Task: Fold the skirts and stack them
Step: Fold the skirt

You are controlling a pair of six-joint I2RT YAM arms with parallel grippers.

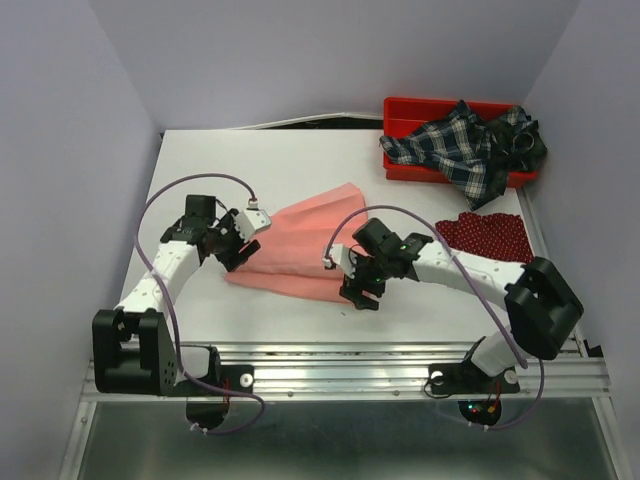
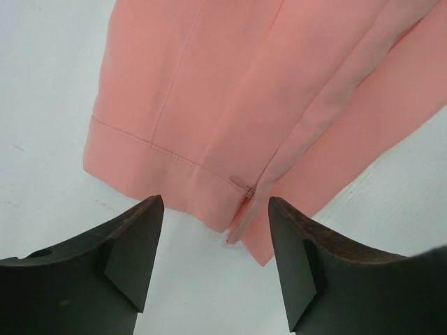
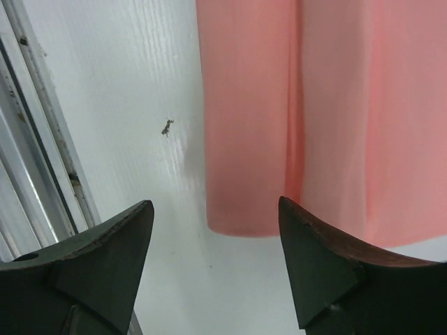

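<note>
The salmon-pink skirt lies flat in the middle of the table. My left gripper is open over its left waistband corner, where the zipper slit shows between the open jaws. My right gripper is open and empty over the skirt's near right corner. The dark red dotted skirt lies flat at the right. The navy-and-white plaid skirt is bunched in and over the red bin.
The red plastic bin stands at the back right corner. A metal rail runs along the table's near edge, also seen in the right wrist view. A small dark speck lies on the table.
</note>
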